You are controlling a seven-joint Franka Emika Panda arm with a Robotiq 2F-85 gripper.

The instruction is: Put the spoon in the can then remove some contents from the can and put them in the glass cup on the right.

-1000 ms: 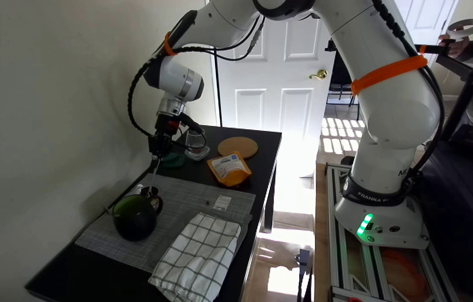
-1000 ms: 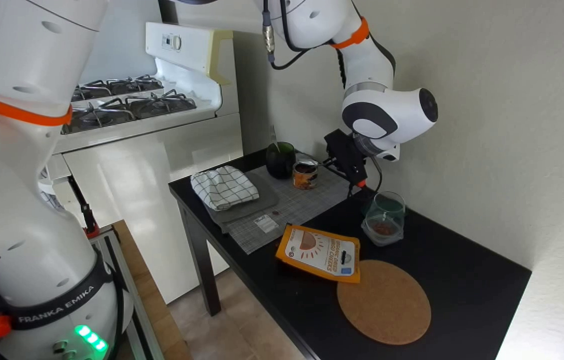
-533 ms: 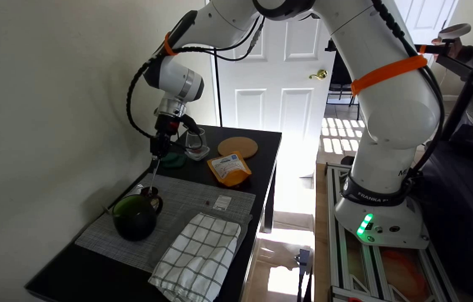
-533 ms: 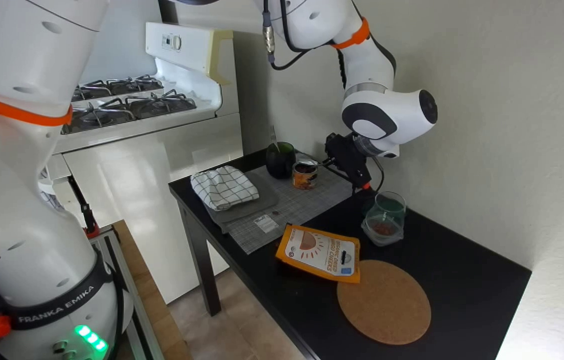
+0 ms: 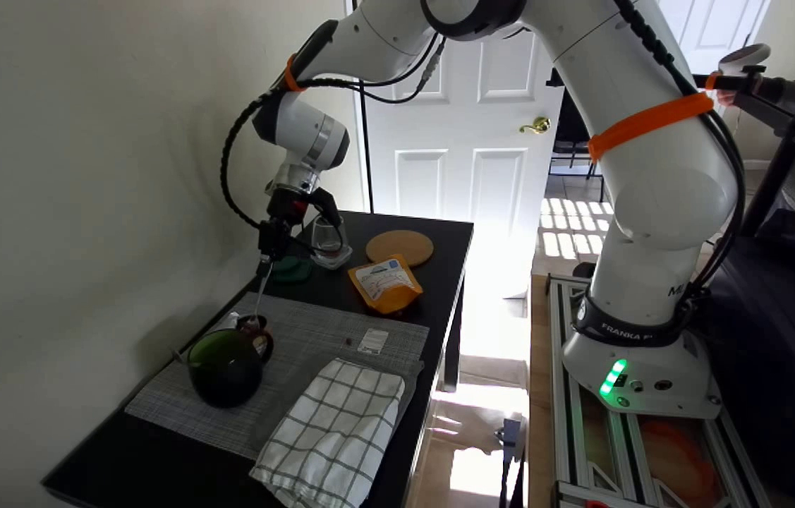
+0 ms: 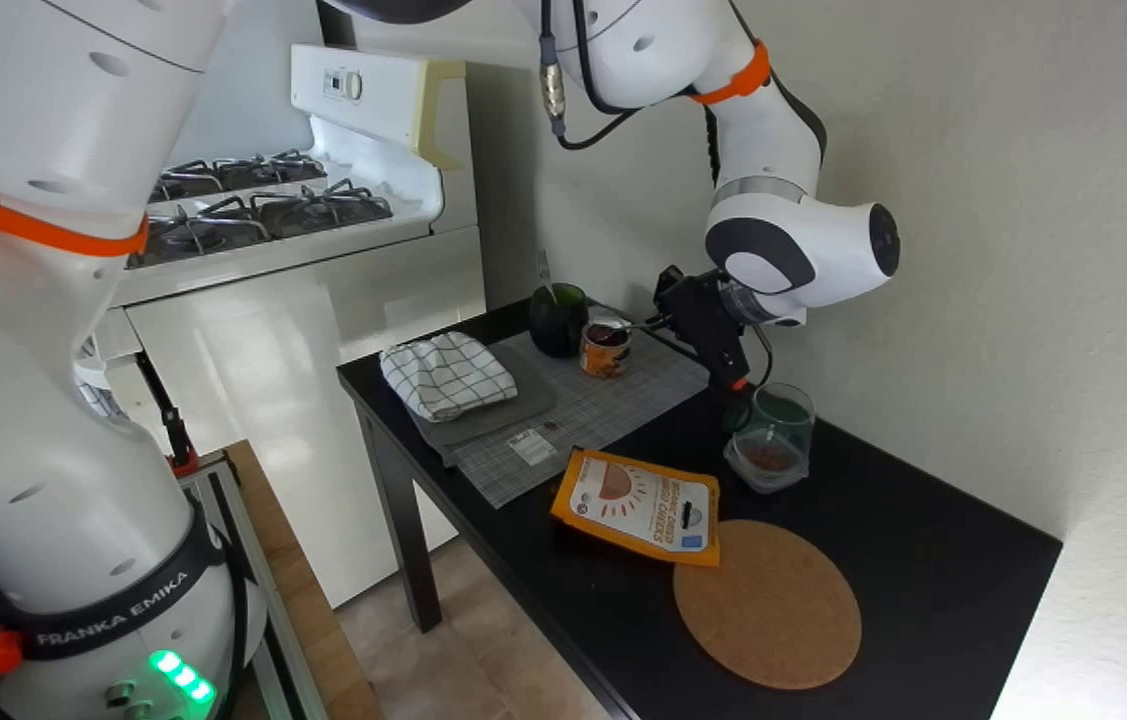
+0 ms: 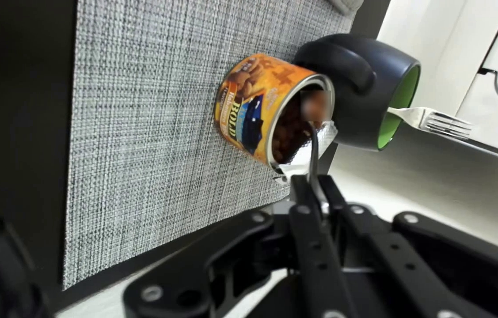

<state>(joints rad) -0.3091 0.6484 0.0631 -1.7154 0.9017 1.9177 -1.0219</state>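
In the wrist view our gripper (image 7: 314,182) clenches the spoon (image 7: 315,150) by its handle, far end inside the can (image 7: 262,110), left of the mug (image 7: 359,99). We expect it light, stiff and slippery (smooth metal), so a firm pinch high on the handle suits best.

The arm (image 5: 662,173) is bent in a high arch. The wrist (image 6: 828,248) is tilted, and the gripper (image 7: 313,185) is pointed obliquely downward, its fingers (image 7: 300,190) pressed closely together in a grip.
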